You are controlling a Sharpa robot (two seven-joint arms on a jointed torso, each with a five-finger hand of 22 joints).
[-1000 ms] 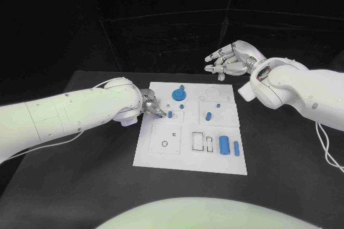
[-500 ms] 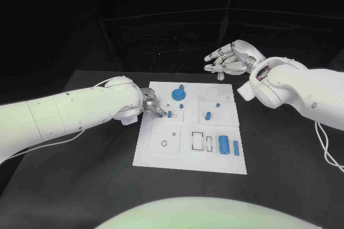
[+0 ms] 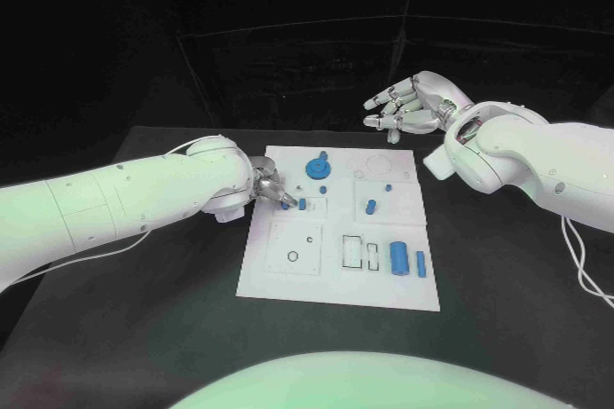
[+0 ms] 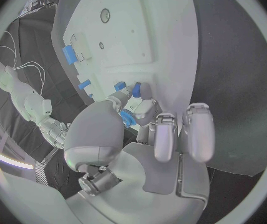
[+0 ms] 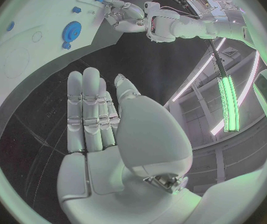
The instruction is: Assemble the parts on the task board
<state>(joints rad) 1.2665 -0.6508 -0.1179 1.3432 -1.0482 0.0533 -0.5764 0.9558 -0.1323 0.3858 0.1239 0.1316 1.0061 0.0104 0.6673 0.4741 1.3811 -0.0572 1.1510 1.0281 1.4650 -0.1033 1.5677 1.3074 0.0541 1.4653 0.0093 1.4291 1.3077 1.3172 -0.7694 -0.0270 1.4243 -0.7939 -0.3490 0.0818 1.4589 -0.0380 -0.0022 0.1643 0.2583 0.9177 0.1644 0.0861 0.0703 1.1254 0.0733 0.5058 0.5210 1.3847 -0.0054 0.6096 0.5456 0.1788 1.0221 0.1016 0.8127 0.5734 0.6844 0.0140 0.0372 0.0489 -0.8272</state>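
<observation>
The board [image 3: 339, 276], a white plate whose long axis ran away from the robot, lay mid-table and had not shifted over the last second, nor had either arm, so the step looked paused rather than advanced. At the board's left edge the left hand [image 3: 269, 185] pinched a small blue peg [image 4: 126, 118], just beside one more peg [image 3: 302, 204]; which way the peg pointed I could not tell. The right hand [image 3: 407, 105] hung released above the far edge, beyond the blue gear [image 3: 318, 168].

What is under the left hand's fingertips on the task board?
The left hand pinches a small blue part over the task board. Its fingers cover the board spot directly below.
</observation>
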